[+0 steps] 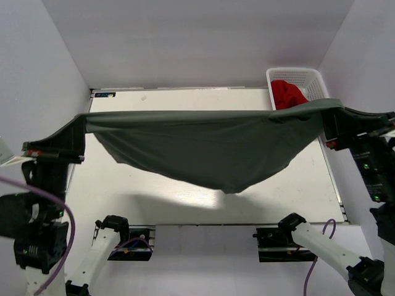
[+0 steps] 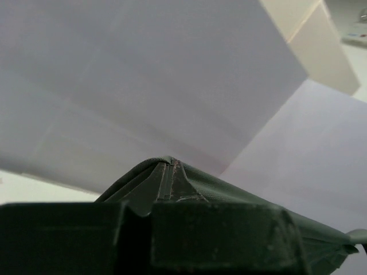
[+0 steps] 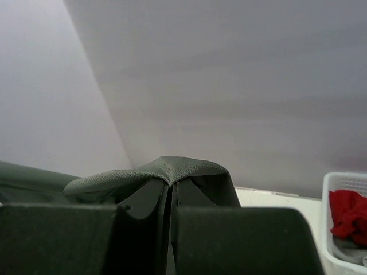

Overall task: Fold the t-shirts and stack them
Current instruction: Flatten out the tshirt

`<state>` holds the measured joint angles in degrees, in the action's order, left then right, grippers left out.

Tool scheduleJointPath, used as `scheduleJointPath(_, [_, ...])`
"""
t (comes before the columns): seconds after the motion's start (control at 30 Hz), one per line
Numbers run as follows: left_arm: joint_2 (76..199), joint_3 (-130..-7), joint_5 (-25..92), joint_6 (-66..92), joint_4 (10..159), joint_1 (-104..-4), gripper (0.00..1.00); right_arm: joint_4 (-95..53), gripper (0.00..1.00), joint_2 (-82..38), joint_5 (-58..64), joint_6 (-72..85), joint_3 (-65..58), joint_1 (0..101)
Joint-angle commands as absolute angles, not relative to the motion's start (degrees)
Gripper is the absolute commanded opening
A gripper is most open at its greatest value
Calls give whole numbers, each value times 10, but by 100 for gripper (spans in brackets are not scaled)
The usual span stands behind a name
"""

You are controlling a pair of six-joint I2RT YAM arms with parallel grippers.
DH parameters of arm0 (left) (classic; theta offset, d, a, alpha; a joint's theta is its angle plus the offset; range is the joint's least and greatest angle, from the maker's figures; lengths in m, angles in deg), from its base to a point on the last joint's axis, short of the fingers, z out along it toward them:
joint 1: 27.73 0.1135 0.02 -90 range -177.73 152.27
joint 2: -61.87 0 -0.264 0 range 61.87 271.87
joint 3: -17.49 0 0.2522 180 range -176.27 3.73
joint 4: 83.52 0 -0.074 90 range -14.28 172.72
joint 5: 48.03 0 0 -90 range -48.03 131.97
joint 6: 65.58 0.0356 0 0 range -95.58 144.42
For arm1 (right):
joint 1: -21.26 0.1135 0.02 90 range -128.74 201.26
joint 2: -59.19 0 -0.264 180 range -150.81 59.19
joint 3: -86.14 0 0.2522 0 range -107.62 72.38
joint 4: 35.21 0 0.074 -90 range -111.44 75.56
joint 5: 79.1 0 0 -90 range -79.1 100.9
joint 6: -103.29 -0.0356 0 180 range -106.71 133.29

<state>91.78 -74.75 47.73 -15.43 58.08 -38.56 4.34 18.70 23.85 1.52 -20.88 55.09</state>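
Top external: olive-grey t-shirt is stretched straight-edged, corners pinched by left gripper and right gripper, sagging above table.

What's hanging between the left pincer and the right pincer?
The dark olive-grey t-shirt, stretched from the left pincer to the right pincer, its middle sagging above the table; the top view shows it.

The olive shirt is plain dark olive-grey with no print. The red shirt is a bright, plain red. The basket is white with a lattice pattern. The table is off-white, the walls pale grey, and the cable purple.
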Motion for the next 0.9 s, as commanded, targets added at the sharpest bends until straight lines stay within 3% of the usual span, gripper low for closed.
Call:
scheduleJointPath(0.0, [911, -777, 464, -144, 550, -381, 0, 61, 0, 184, 191, 16, -260, 549])
scheduleJointPath(0.2, [911, -794, 437, -150, 543, -381, 0, 71, 0, 151, 199, 29, -291, 548])
scheduleJointPath(0.4, [955, -748, 469, -150, 543, -381, 0, -23, 0, 123, 306, 46, -207, 550])
scheduleJointPath(0.57, [1025, -669, 540, -156, 573, -381, 0, -110, 0, 27, 366, 58, -129, 548])
scheduleJointPath(0.7, [1140, -591, 579, -178, 607, -381, 0, -178, 0, -90, 429, 58, -75, 532])
scheduleJointPath(0.87, [1394, -597, 604, -197, 629, -370, 0, -208, 0, -272, 377, 14, -75, 486])
